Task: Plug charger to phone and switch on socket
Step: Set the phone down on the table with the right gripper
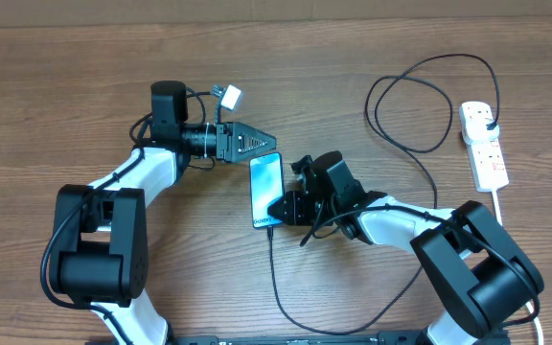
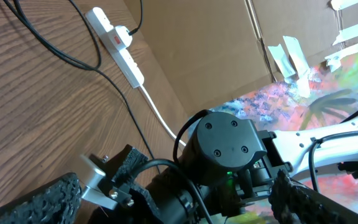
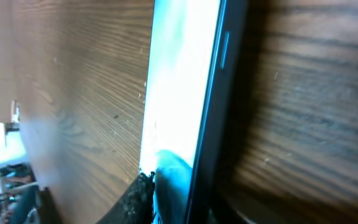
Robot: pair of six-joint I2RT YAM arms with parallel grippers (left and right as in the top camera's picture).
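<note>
The phone lies flat mid-table with its screen lit light blue. The charger's black cable runs from the phone's lower end down the table and loops round to its plug, which sits in the white socket at the right. My right gripper is at the phone's lower right edge. In the right wrist view one fingertip rests against the screen of the phone and the other finger is hidden. My left gripper hovers high above the phone's top end, open wide and empty.
The left wrist view shows the socket with its thick white cord trailing off, and the right arm's wrist filling the space between my left fingers. A cardboard wall runs along the table's far edge.
</note>
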